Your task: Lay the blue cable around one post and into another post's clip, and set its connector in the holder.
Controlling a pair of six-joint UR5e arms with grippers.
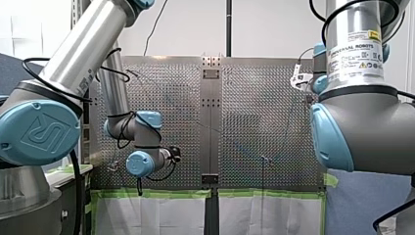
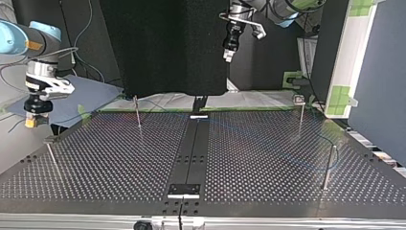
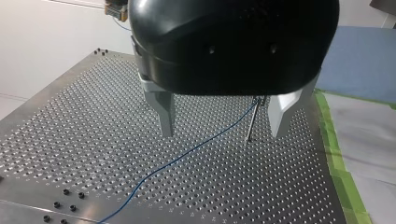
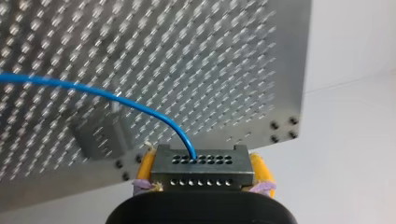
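Nearest: my right gripper [image 4: 203, 171] pinches the connector [image 4: 201, 161] between its yellow pads [image 4: 145, 167]. The connector is a small grey metal block, rectangular, with two rows of round holes on its face. The blue cable [image 4: 93, 92] exits a hole in the row farther from the gripper. It's thin, smooth and glossy, and arcs away over the table [image 4: 210, 70], a matte silver plate perforated in a dense grid. A grey block [image 4: 100, 135] sits on the plate under the arc; too blurred to tell what it is.

Then my left gripper [image 3: 221, 133]: black rounded housing, bare metal fingers [image 3: 163, 112] spread wide, hovering over the plate. Ahead, between the fingers, stands the clip post [image 3: 251, 123], a thin upright steel rod with a small dark head. The cable runs nearly straight from that head down across the plate, passing beside one fingertip. Seated in the clip or not, can't tell. Green tape [image 3: 334, 154] edges the plate, with blue cloth [image 3: 359, 60] beyond.

Top view: my right gripper is at 9 o'clock, off the plate's edge. My left gripper is at 12 o'clock, high over the far edge. The side post [image 2: 329, 165] is at 4 o'clock with a faint blue line near it; around or beside, can't tell.
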